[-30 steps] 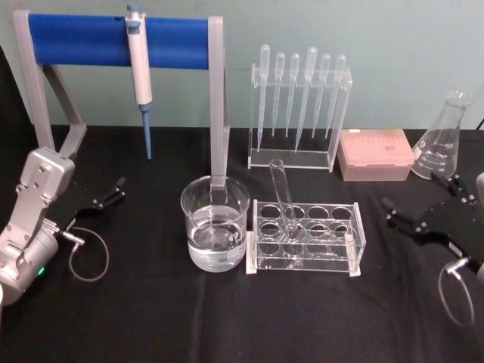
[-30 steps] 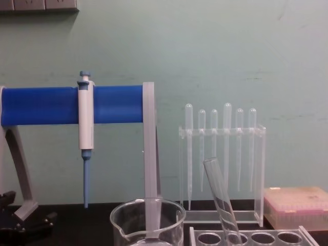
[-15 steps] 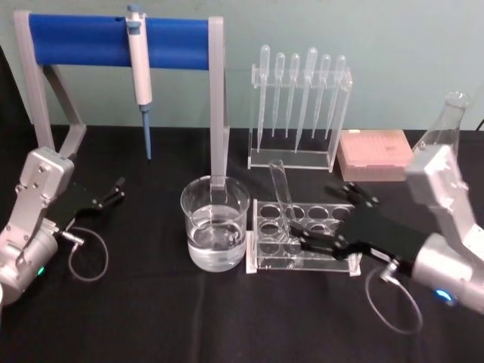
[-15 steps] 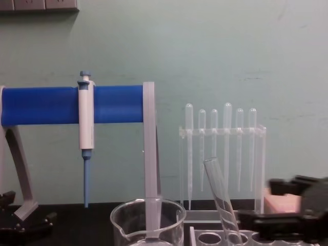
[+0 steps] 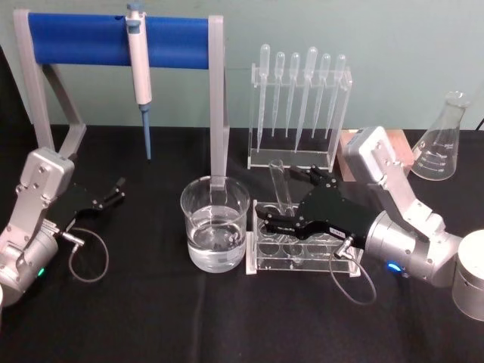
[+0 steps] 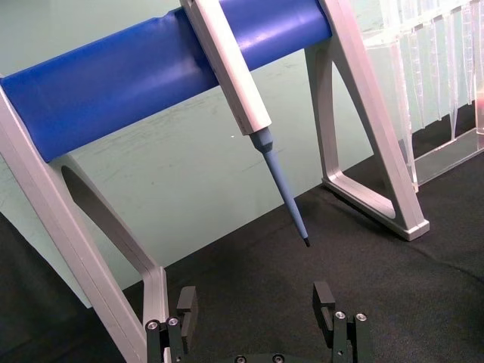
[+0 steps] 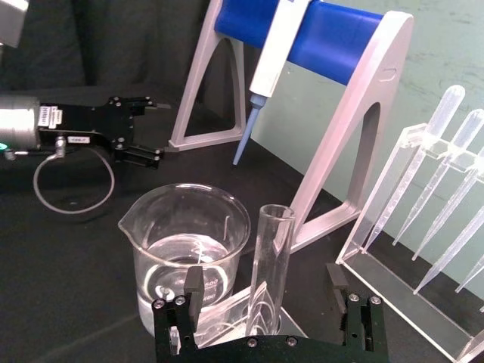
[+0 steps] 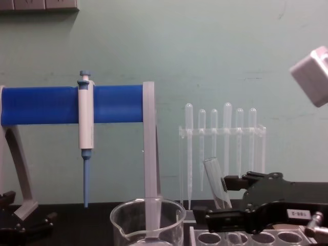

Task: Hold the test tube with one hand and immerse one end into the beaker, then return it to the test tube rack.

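Head: right pincer [image 5: 286,198] has swung in from the right, fingers spread astride the test tube [image 5: 278,181], which leans in the rack [image 5: 253,261] beside the beaker [image 5: 215,223]. Left pincer [image 5: 113,190] parked left, open.
Right wrist: tube ungripped; closing likely next.

the tabletop [image 5: 151,318] is black. the test tube [image 5: 279,181] and beaker [image 5: 215,227] are clear glass. the right claw [image 5: 282,197] is black with a white label [image 8: 297,212]. the stand's bar [image 5: 83,38] is blue, its legs [image 5: 218,113] grey; the pipettor [image 5: 139,68] white and blue.
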